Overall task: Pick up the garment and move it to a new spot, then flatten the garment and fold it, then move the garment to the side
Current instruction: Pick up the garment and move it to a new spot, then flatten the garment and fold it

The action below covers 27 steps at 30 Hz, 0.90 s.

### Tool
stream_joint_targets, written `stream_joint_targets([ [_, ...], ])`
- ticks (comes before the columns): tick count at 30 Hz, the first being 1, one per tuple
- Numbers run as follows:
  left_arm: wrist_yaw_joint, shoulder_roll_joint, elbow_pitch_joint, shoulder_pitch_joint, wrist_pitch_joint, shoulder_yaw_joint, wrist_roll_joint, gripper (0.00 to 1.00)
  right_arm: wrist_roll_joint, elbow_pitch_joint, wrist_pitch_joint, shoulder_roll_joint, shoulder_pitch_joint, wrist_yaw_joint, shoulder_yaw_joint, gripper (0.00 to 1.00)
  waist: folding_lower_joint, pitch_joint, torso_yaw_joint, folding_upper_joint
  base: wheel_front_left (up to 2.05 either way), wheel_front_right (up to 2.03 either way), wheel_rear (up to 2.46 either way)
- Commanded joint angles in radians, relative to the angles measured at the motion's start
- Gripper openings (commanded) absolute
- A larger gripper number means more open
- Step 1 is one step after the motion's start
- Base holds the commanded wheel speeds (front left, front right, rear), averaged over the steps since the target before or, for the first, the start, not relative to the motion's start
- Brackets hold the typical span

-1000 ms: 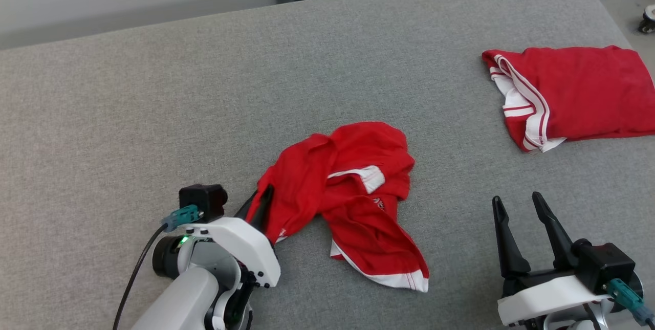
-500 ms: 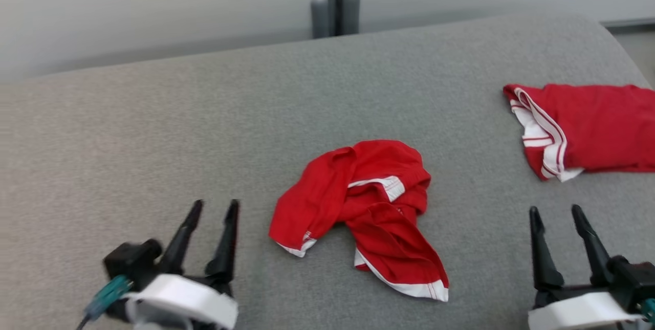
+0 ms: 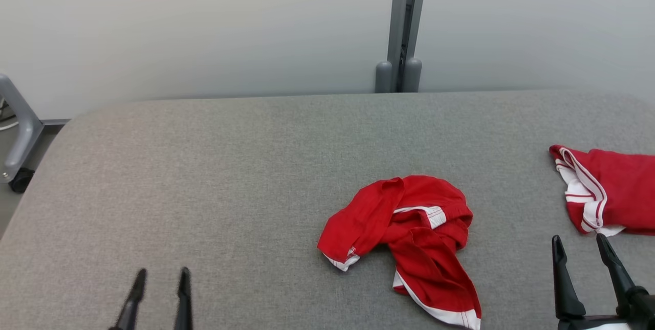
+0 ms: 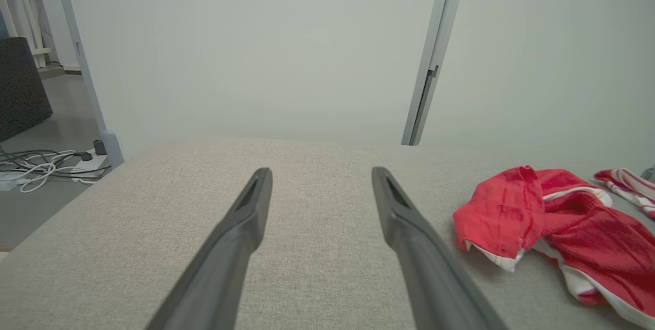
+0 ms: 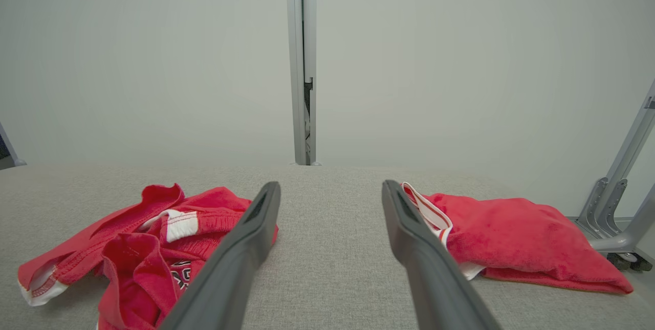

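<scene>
1. Two grippers sit nearest, at the bottom edge of the head view: the left gripper (image 3: 161, 275) at 7 o'clock and the right gripper (image 3: 579, 242) at 5 o'clock. Each has its dark fingers spread apart with nothing between them, tips over the bare grey table (image 3: 204, 176).
2. Next out, the garment (image 3: 409, 227) lies loose on the table at about 4 o'clock from the view's centre. It is between the two grippers, nearer the right one, and touches neither.
3. It is red cloth with white trim, crumpled and twisted into a heap. One lobe points to 8 o'clock and ends in a white hem. A longer leg trails toward 5 o'clock and ends in a white band. A short white strip shows near the middle, and the right wrist view shows a small dark print on the red cloth below it.
4. Farther right, at 3 o'clock, a second piece (image 3: 619, 192) of red cloth with a striped white edge lies folded flat, well apart from the garment.
5. Beyond the table's rounded far edge, a grey post (image 3: 404, 23) stands at 12 o'clock against a pale wall (image 3: 204, 23). A grey frame leg (image 3: 15, 125) shows at 9 o'clock.
</scene>
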Motion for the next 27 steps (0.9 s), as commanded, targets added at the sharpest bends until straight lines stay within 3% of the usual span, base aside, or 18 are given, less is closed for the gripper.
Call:
stream_joint_targets([
  [1,-0.018,-0.018,0.003,0.014,-0.001,0.002,0.025,1.0,-0.001,0.001,0.0,-0.004,0.008,0.0,-0.005,1.0,0.0,-0.021,0.018,-0.0001,0.0,0.0,0.0],
  [11,-0.17,-0.124,0.048,0.025,-0.001,0.109,0.114,1.0,0.027,0.029,0.0,-0.004,0.02,0.0,0.039,1.0,0.0,-0.038,0.015,-0.0001,0.0,0.0,0.0],
  [19,-0.218,-0.154,0.067,0.013,-0.001,0.156,0.151,1.0,0.041,0.039,0.0,-0.004,0.007,0.0,0.066,1.0,0.0,-0.032,-0.001,-0.0001,0.0,0.0,0.0],
  [27,-0.237,-0.163,0.04,-0.012,-0.001,0.154,0.189,1.0,0.042,0.045,0.0,-0.004,-0.015,0.0,0.086,1.0,0.0,-0.013,-0.04,-0.0001,0.0,0.0,0.0],
])
